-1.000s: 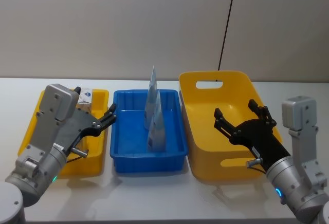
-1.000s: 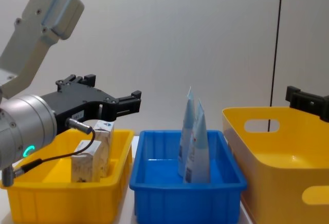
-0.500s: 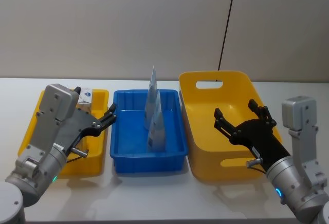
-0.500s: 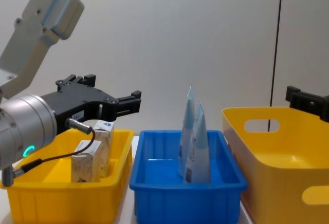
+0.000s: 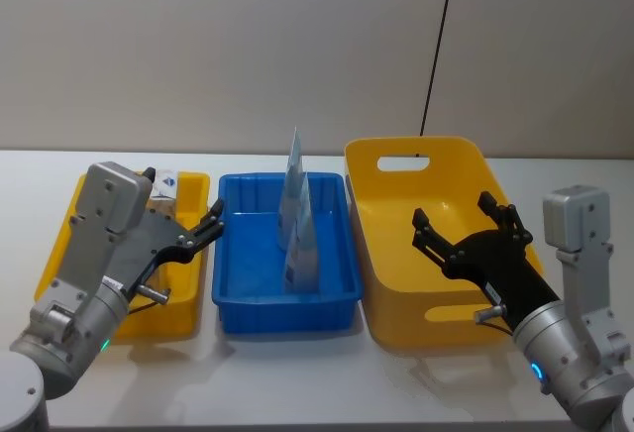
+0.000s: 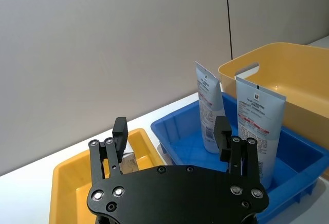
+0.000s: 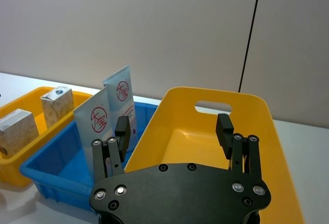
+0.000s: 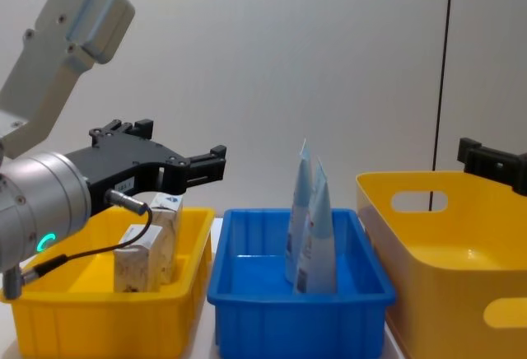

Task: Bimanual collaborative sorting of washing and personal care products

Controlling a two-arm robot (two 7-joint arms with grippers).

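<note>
Pale-blue tubes (image 5: 299,226) are standing upright in the blue bin (image 5: 282,313), long axes vertical. We are holding the left pincer (image 5: 210,226) wide open and empty, tubes at its 3 o'clock and farther off; the right pincer (image 5: 460,224), also spread empty, is hovering with them at 9 o'clock.

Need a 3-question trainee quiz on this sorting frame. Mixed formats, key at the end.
1. True or false: both pale-blue tubes stand in the blue bin.
2. Multiple choice: the beige cartons sit in A) the small yellow bin, B) the blue bin, C) the large yellow bin.
3. Fill in: the left gripper and the right gripper are both ___ and hold nothing.

Key: 1 true; 2 A; 3 open.
</note>
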